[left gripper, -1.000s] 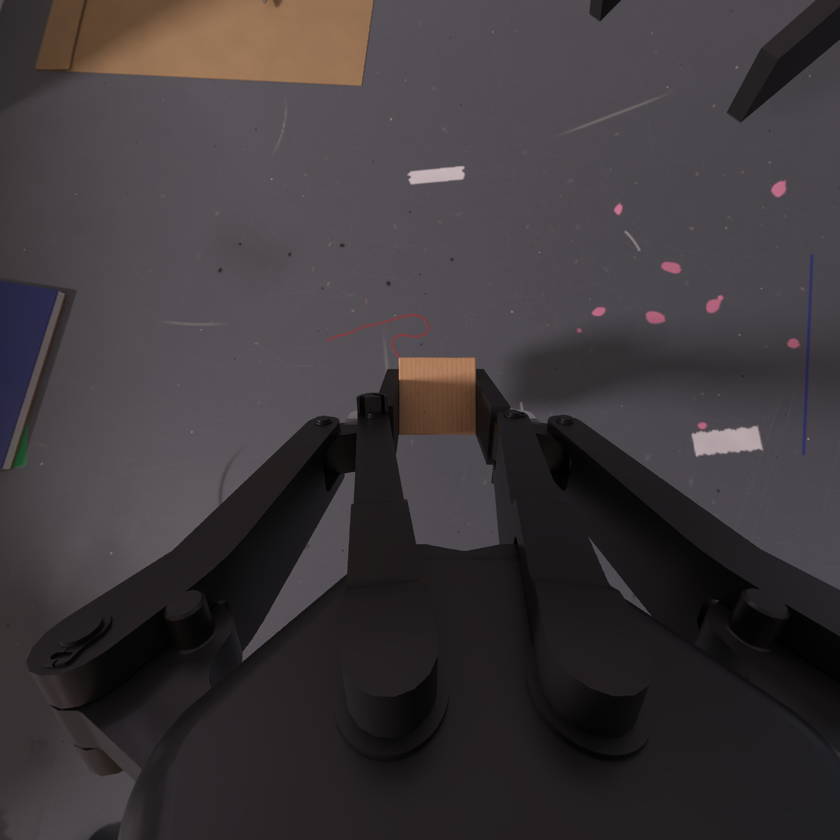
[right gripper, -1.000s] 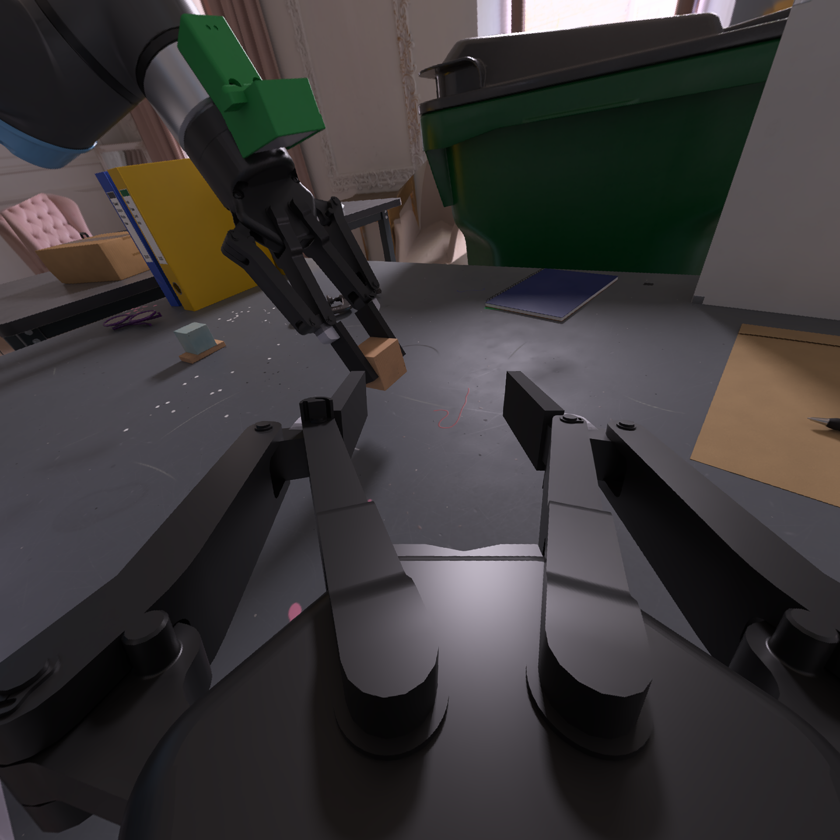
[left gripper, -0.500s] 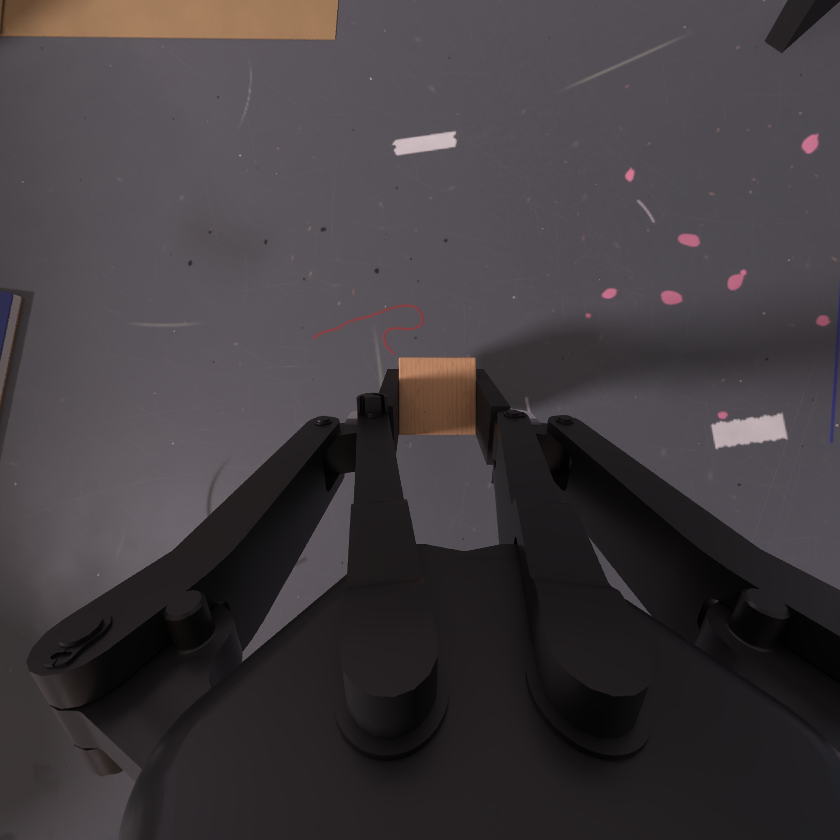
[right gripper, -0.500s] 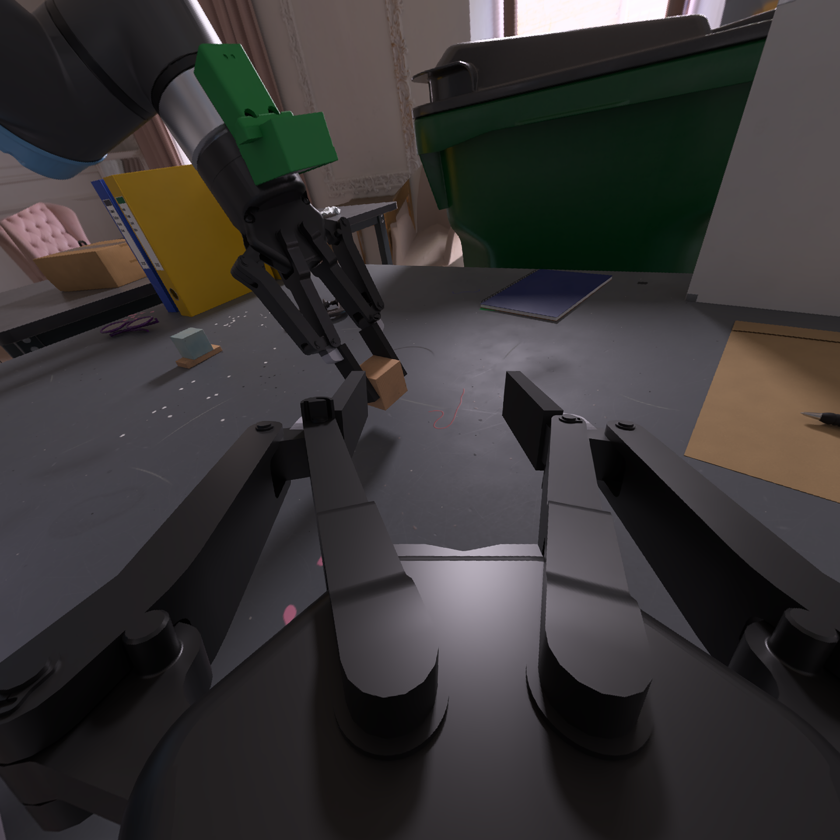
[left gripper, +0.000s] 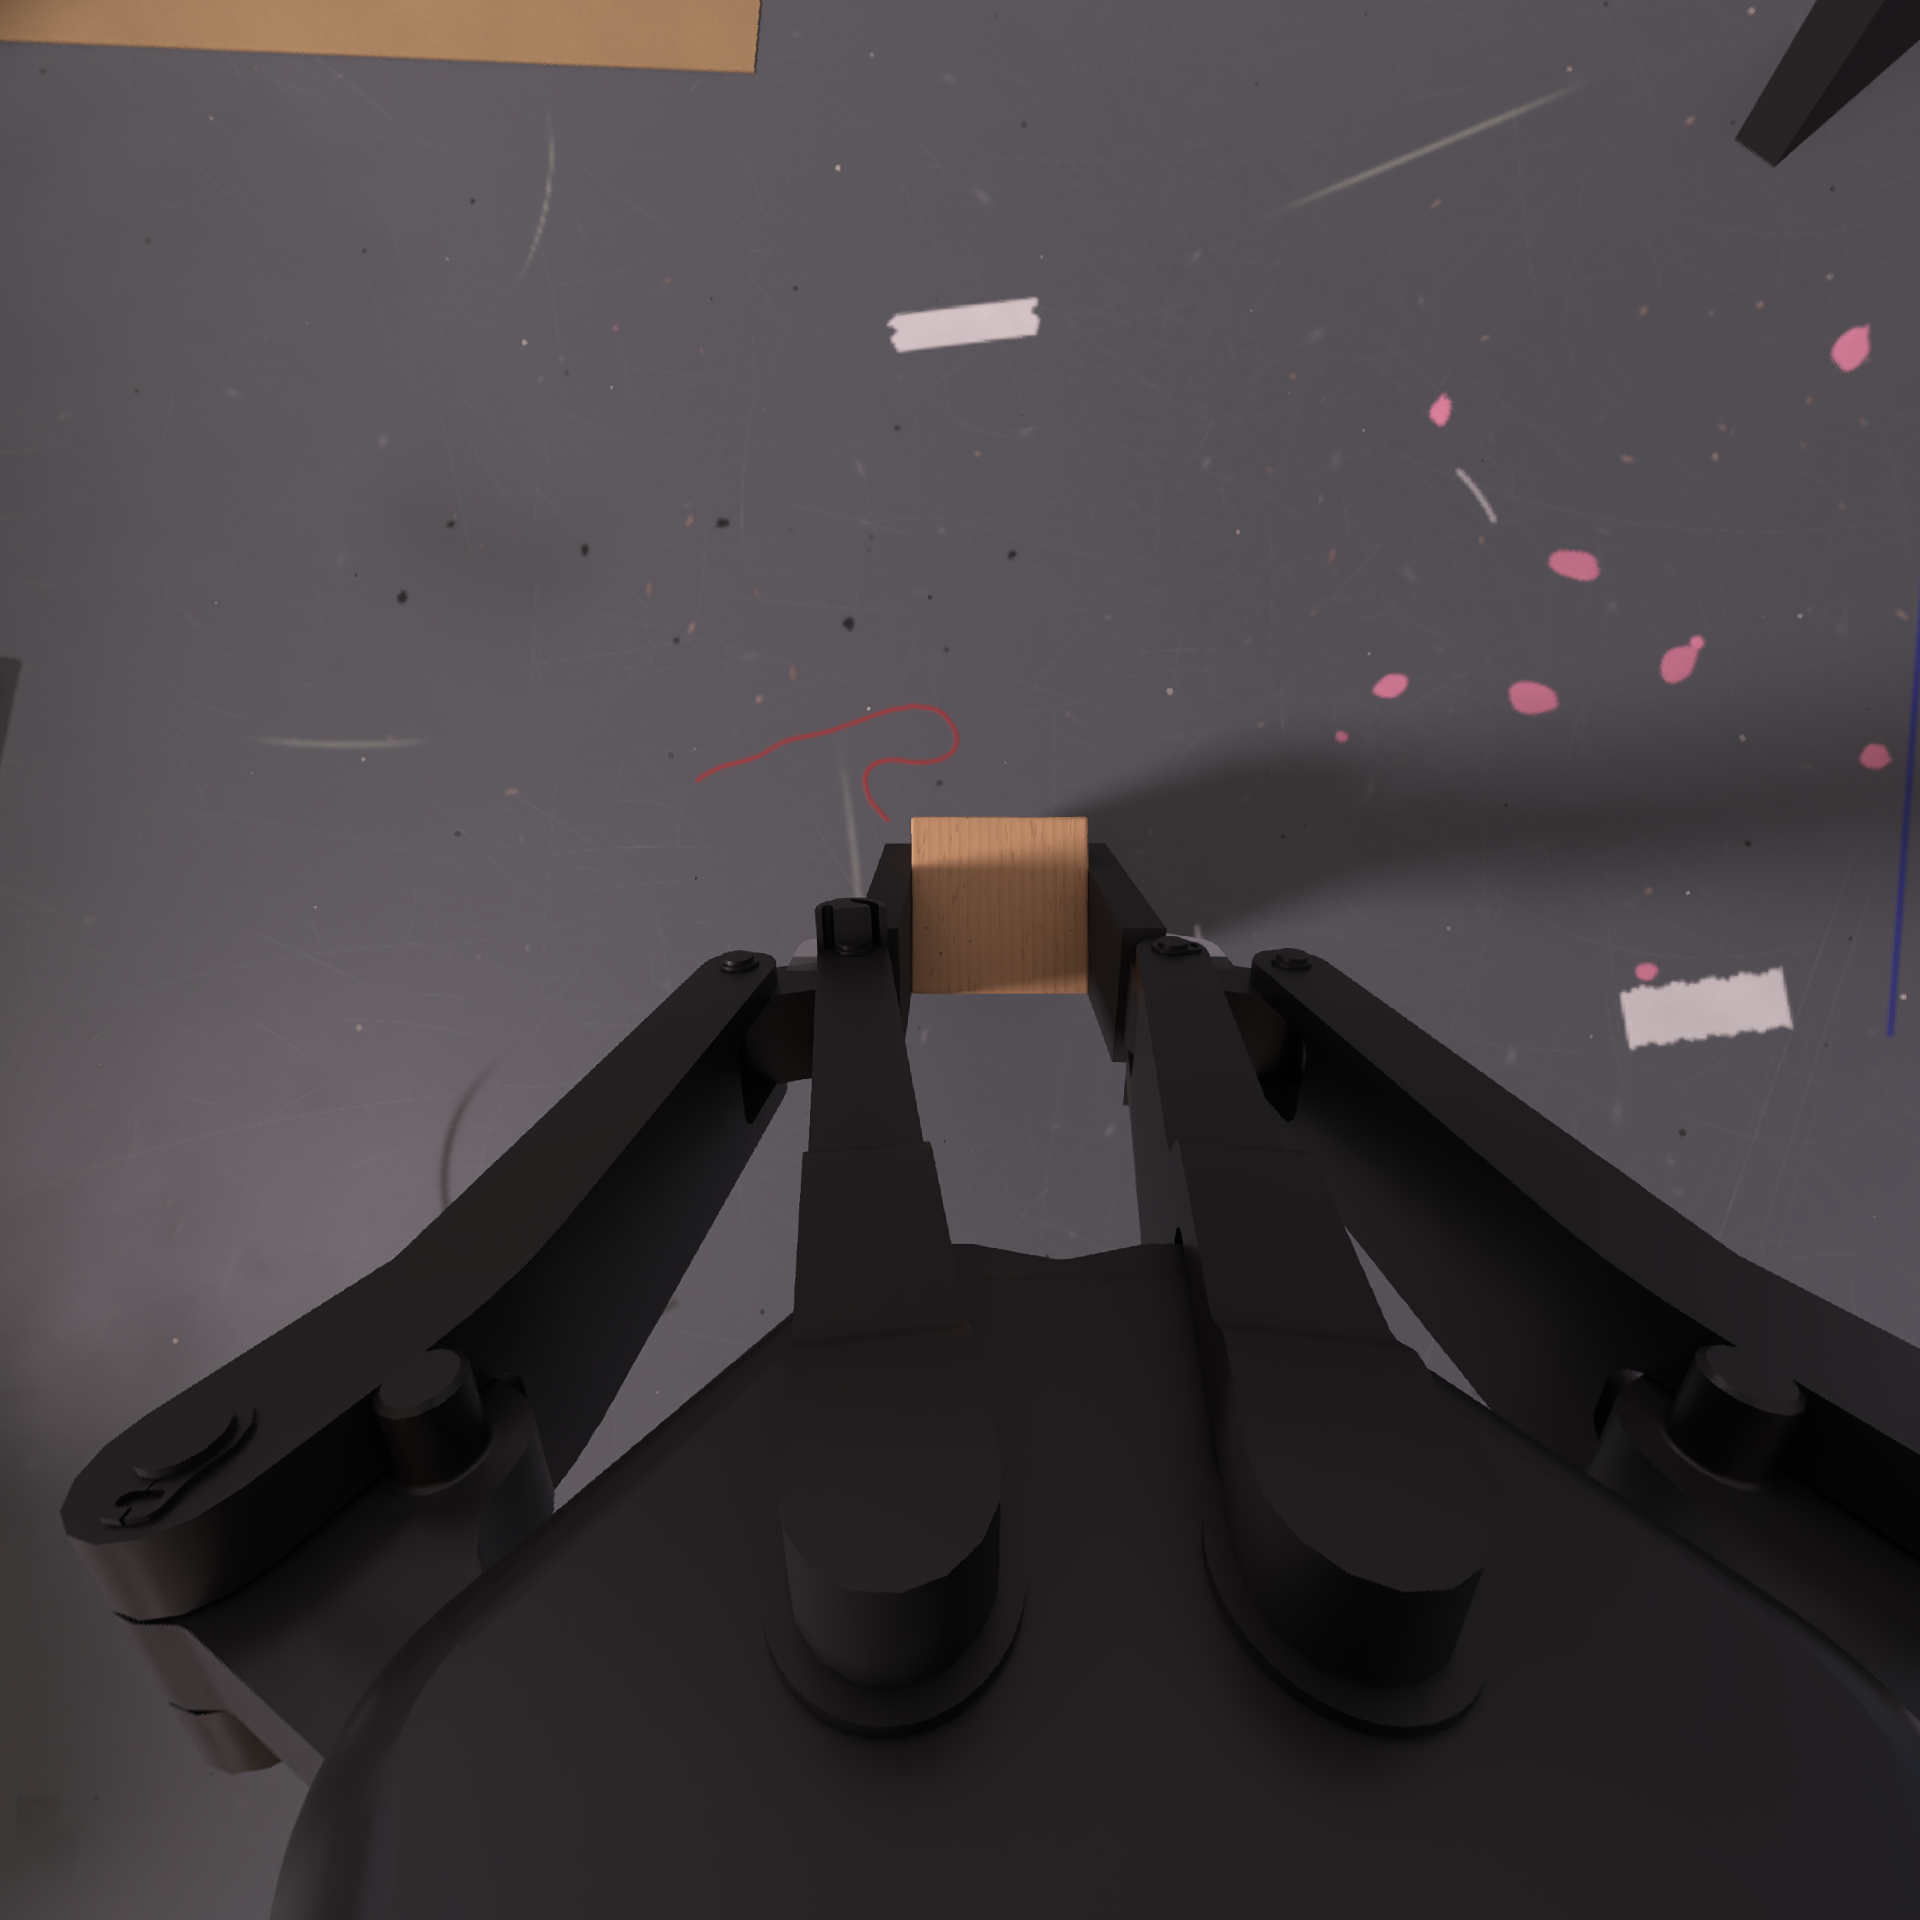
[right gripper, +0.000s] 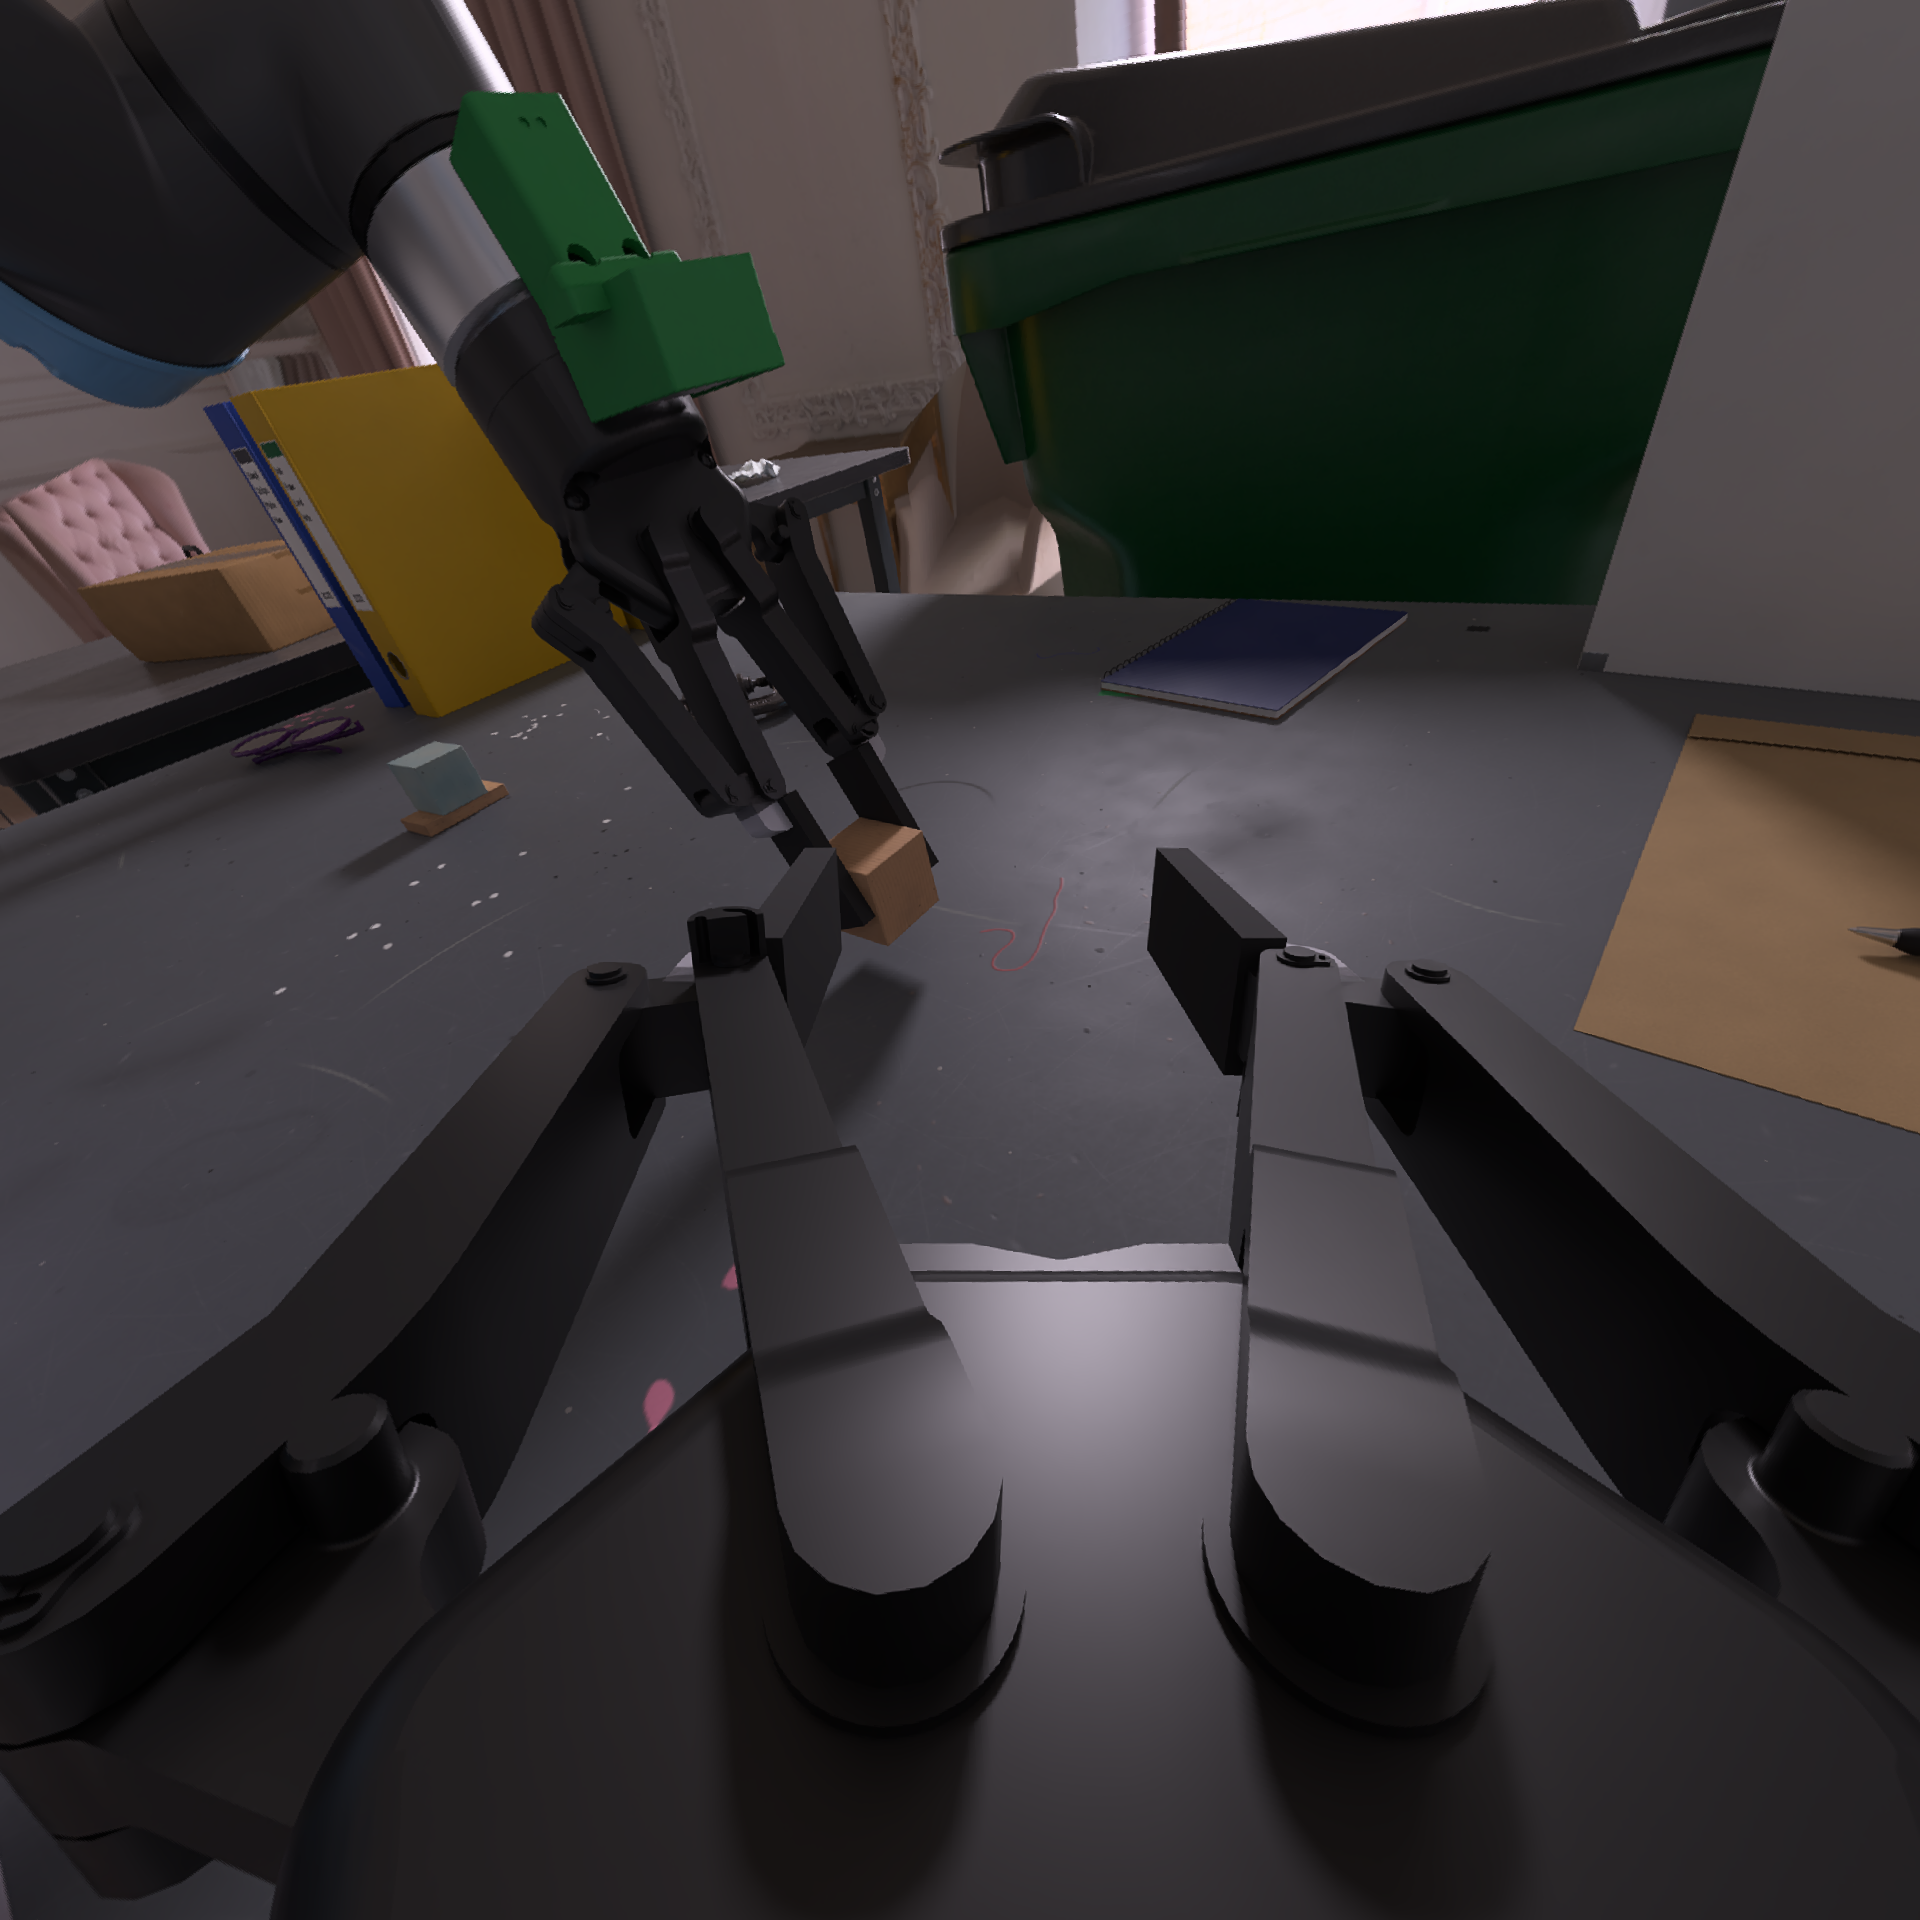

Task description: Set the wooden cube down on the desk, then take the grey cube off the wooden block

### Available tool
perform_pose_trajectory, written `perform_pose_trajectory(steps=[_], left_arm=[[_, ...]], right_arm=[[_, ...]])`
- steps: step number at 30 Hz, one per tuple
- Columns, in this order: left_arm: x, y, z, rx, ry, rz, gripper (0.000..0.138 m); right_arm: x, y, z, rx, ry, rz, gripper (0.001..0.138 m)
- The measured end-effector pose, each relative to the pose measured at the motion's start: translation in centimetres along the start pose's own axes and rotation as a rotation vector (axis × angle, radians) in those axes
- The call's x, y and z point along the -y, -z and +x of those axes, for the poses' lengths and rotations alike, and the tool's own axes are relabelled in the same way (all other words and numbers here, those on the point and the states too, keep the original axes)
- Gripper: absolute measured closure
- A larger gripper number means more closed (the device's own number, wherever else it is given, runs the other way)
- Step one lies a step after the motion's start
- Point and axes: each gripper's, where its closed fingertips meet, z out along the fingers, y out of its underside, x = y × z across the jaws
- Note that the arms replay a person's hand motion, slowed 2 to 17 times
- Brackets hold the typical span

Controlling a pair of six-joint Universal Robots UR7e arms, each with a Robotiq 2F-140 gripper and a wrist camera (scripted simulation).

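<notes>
My left gripper is shut on the wooden cube and holds it close above the dark desk. In the right wrist view the left gripper tilts down with the wooden cube just off the desk surface. The pale grey cube sits on a flat wooden block far left on the desk. My right gripper is open and empty, hovering over the desk in front of the cube.
A brown envelope with a pen lies at right, a blue notebook at the back, yellow and blue binders and purple glasses at left. A green bin stands behind the desk. The envelope's edge shows in the left wrist view.
My left gripper has moved lower and nearer to the desk with the wooden cube still in it. The right gripper has stayed open and almost still.
</notes>
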Motion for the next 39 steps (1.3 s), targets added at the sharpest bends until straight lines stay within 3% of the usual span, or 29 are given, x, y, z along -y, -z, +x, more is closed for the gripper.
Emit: perform_pose_trajectory(steps=[39], left_arm=[[0.7,-1.8,-0.1,-0.029,0.034,0.013,0.098]], right_arm=[[-0.6,-0.8,-0.3,0.01,0.003,-0.029,0.06]])
